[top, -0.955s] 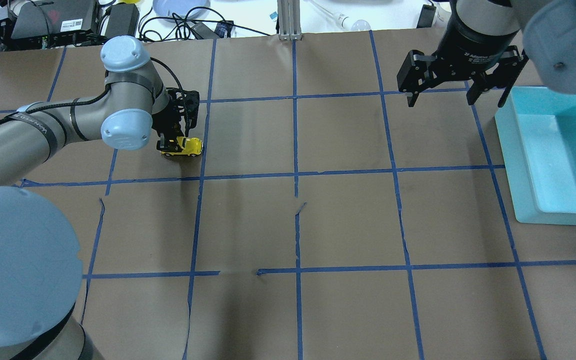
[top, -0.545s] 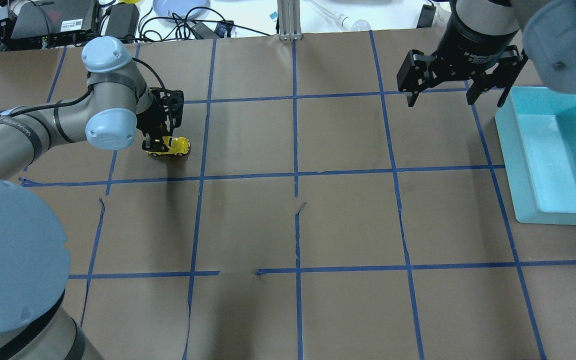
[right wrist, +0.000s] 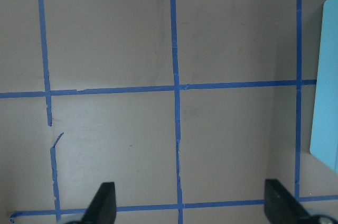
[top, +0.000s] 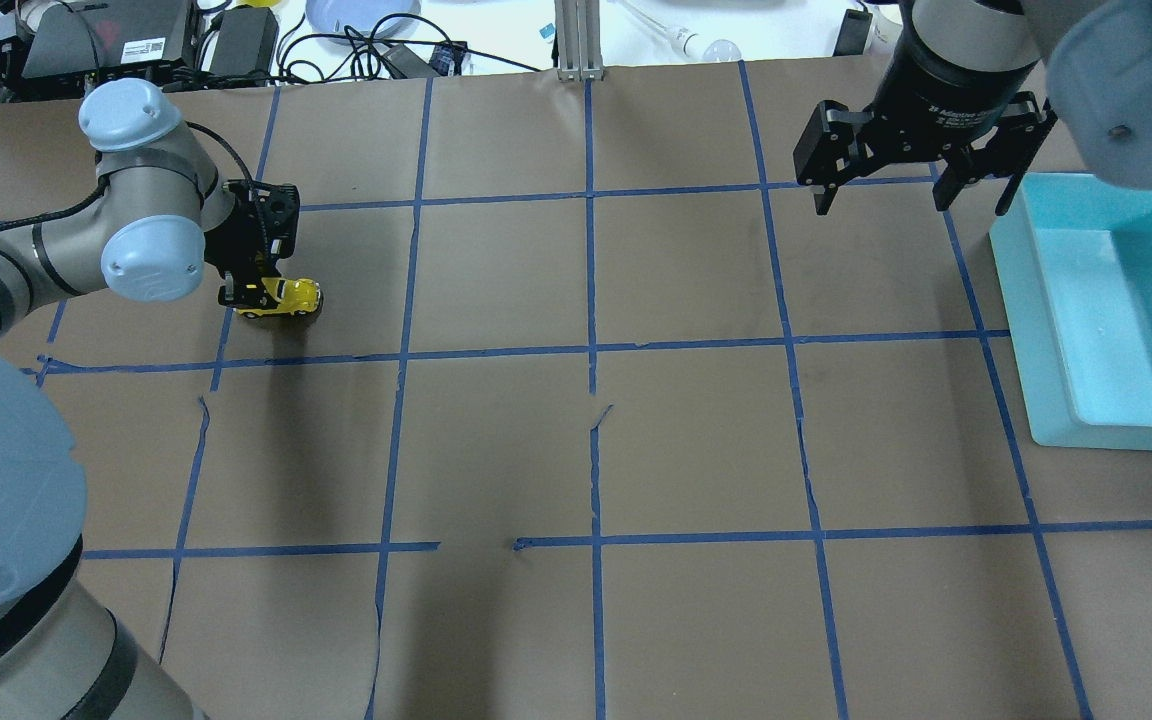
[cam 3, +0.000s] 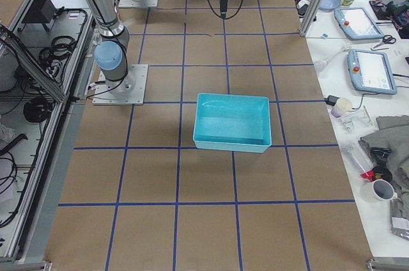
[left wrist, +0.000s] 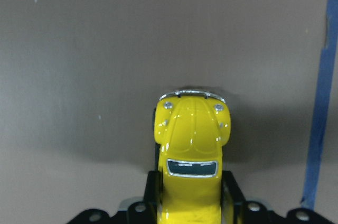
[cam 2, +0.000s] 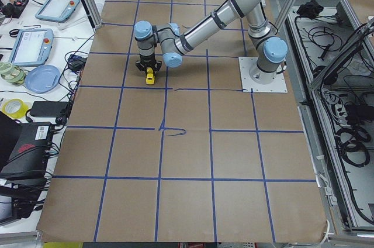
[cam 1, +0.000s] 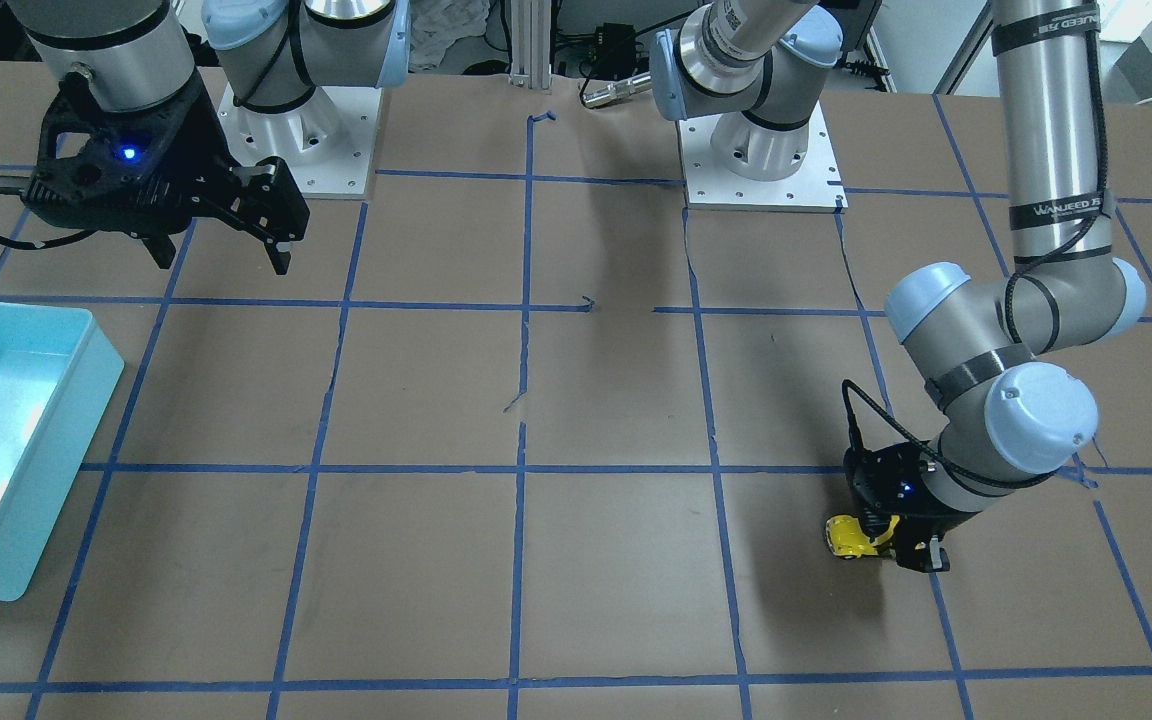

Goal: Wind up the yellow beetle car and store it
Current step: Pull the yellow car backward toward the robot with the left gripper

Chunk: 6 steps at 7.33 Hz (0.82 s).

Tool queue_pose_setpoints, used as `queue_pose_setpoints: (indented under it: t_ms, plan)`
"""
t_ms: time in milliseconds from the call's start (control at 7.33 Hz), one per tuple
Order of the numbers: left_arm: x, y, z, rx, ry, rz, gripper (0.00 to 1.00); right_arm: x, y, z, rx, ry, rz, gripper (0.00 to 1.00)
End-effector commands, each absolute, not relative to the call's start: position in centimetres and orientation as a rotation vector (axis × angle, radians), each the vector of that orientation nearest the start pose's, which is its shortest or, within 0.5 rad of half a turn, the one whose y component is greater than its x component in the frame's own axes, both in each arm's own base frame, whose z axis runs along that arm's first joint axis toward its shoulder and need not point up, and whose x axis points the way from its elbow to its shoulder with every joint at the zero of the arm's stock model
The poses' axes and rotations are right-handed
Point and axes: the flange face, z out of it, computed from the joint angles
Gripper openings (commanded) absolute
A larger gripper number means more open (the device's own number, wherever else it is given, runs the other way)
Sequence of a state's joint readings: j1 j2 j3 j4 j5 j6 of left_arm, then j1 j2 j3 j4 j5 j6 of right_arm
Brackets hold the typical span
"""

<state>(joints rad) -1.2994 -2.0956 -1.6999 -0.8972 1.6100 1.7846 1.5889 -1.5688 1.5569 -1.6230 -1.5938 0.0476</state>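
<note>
A: What do we see from across the table?

B: We see the yellow beetle car (cam 1: 848, 537) standing on its wheels on the brown-papered table (cam 1: 586, 580) at the lower right, with the left gripper (cam 1: 904, 552) clenched on its rear. At the upper left the right gripper (cam 1: 224, 262) hangs over the paper, jaws released and spread wide. A teal bin (cam 1: 56, 480) sits at the left edge; of its inside we see only smooth teal floor.

A: And from overhead?

B: There we find the car in the upper left, just above a blue tape line (top: 336, 357), nose toward the right. The bin lies at the right edge, partly cut off, showing teal floor and walls. The right gripper hovers just beside its upper left corner.

A: Do the end views tell us more?

B: From the left end the car is a yellow speck under the near arm, upper left of centre. From the right end we see the whole bin mid-frame, its teal floor and walls in full view. The car is tiny at the top edge, well apart from it.

A: And the wrist cameras?

B: On the left wrist the car fills the lower centre, bonnet pointing up the frame, dark fingers (left wrist: 231, 192) pressed against both its sides. On the right wrist we see two fingertips (right wrist: 105, 197) at the bottom, well apart, with taped paper between them. A sliver of the bin shows at the right edge.
</note>
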Motion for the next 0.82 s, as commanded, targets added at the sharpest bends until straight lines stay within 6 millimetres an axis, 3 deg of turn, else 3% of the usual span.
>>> queue_pose_setpoints:
  t_ms: [0,136,273,682]
  plan:
    - [7.8,-62.5,18.9,2.084,2.32,0.049,0.16,14.0,-49.7,49.9,0.047,3.161,-0.101,1.0]
    - [8.1,-62.4,18.8,2.127,2.281,0.046,0.58,13.9,-49.7,49.9,0.05,3.161,-0.101,1.0]
    - [8.3,-62.5,18.9,2.129,2.278,0.045,0.82,14.0,-49.6,49.9,0.047,3.16,-0.103,1.0]
    - [8.1,-62.7,20.4,2.126,2.255,0.012,0.83,14.0,-49.6,49.9,0.047,3.16,-0.103,1.0]
